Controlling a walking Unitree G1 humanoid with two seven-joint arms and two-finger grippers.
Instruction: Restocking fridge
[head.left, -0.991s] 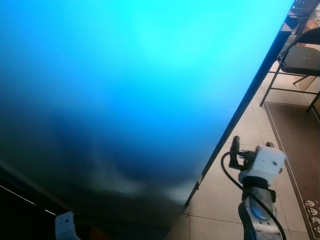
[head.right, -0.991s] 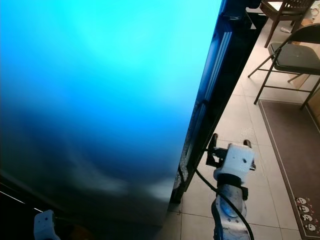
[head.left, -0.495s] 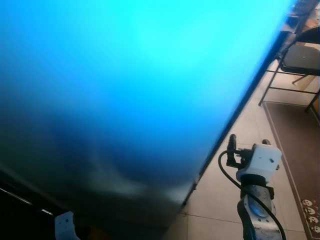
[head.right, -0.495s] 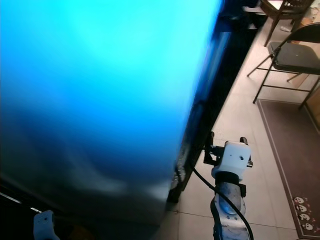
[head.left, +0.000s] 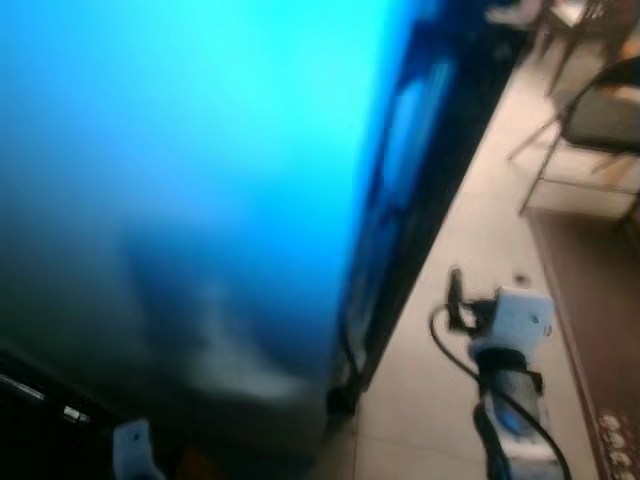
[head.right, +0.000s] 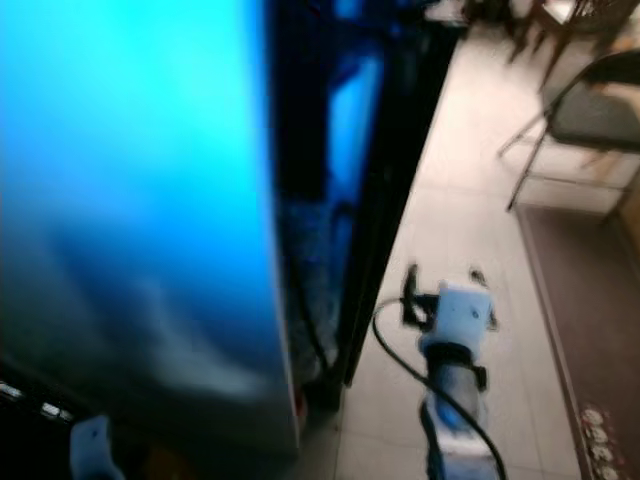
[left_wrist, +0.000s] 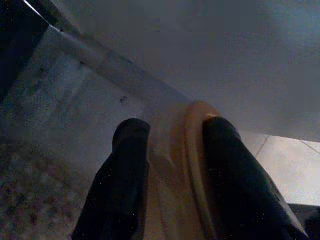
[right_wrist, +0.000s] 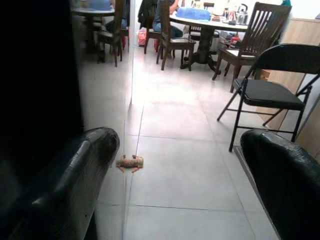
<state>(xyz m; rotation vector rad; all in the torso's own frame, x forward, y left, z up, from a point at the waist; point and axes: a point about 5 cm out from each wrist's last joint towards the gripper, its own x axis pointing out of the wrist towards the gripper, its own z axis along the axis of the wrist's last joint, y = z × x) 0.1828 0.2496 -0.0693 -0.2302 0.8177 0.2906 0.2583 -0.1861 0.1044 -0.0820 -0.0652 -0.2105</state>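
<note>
Pale floor tiles (head.right: 470, 190) run back toward a dining table (right_wrist: 215, 20) with wooden chairs (right_wrist: 252, 30) at the far end of the room, where a seated person's legs (right_wrist: 170, 27) show; the head views are blurred. At the robot's left, the fridge door (head.left: 180, 180) glows bright cyan and stands ajar, its dark edge and the dim interior (head.right: 330, 180) showing beside it. Low against that door, the left gripper (left_wrist: 172, 165) has its two black fingers (left_wrist: 125, 170) set narrowly around a yellowish rounded rim (left_wrist: 192, 150) close under a grey surface; I cannot tell if they grip it. Over the tiles, the right gripper (right_wrist: 180, 175) is spread wide and holds nothing. A black folding chair (right_wrist: 267, 92) stands near a brown mat (head.right: 590, 300), and a small brown object (right_wrist: 130, 162) lies on the floor.
</note>
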